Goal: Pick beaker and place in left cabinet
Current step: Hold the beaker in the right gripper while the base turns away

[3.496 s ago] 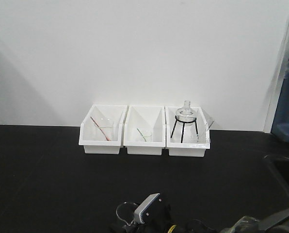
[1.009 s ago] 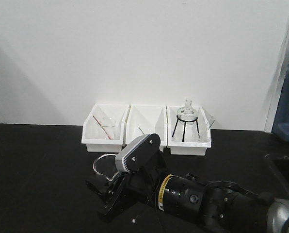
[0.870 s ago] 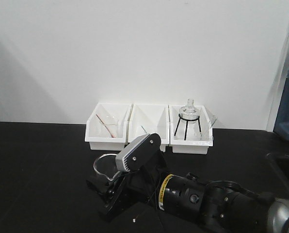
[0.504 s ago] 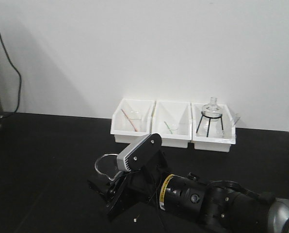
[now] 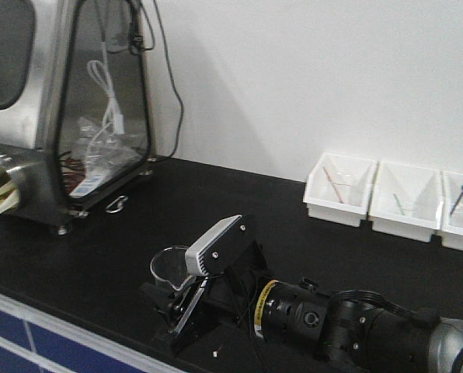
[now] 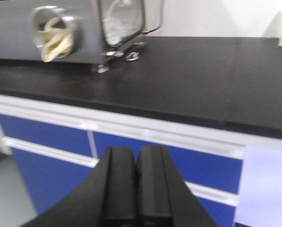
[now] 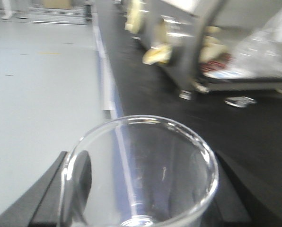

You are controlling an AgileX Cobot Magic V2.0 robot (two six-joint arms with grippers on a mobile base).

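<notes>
The beaker (image 5: pixel 169 266), a small clear empty glass, sits between the black fingers of my right gripper (image 5: pixel 166 289), held well above the black counter (image 5: pixel 239 202). In the right wrist view the beaker (image 7: pixel 141 175) fills the lower frame, with a dark finger (image 7: pixel 46 201) on each side pressed to its wall. My left gripper (image 6: pixel 136 156) is shut and empty, with its pads together, and hangs in front of the counter's edge over blue drawer fronts (image 6: pixel 46 137). The light grey left cabinet is out of view.
A stainless steel chamber with a glass window (image 5: pixel 53 116) stands on the counter at the left, with cables inside it. It also shows in the left wrist view (image 6: pixel 60 28). White bins (image 5: pixel 340 190) line the wall at the right. The counter's front edge (image 5: pixel 60 326) runs below the beaker.
The whole front view has swung to the left. The white bins have slid to the right edge and the steel chamber has come into view. The beaker stays held in my right gripper.
</notes>
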